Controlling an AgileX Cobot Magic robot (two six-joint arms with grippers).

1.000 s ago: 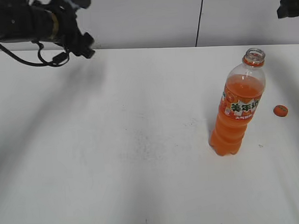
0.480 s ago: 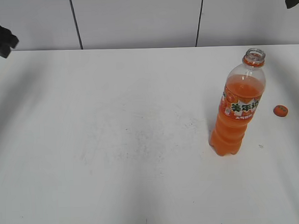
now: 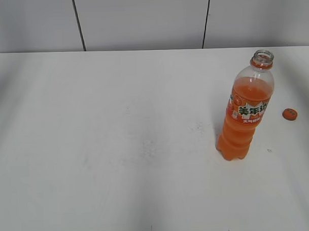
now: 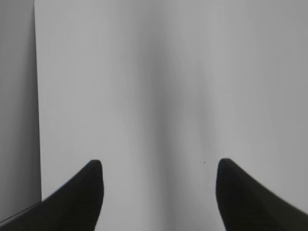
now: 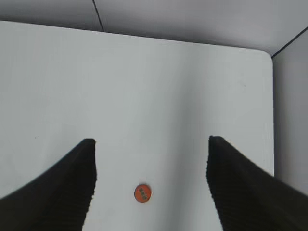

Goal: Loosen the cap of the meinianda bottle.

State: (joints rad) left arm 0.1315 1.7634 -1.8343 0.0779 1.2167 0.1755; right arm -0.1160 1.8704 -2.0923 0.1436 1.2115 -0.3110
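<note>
The meinianda bottle point(image 3: 246, 112) stands upright at the right of the white table, its mouth open and bare above the orange neck ring. The small orange cap point(image 3: 289, 114) lies flat on the table to the bottle's right, apart from it. It also shows in the right wrist view point(image 5: 142, 193), far below. My right gripper point(image 5: 151, 149) is open and empty, high above the cap. My left gripper point(image 4: 159, 168) is open and empty over bare table. Neither gripper shows in the exterior view.
The white table point(image 3: 120, 147) meets a grey panelled wall point(image 3: 141, 19) at the back. The table's rounded far corner point(image 5: 264, 53) shows in the right wrist view, and its left edge point(image 4: 36, 96) in the left wrist view.
Both arms have drawn back out of the exterior view, the left one to the left and the right one to the upper right. The bottle and cap have not moved.
</note>
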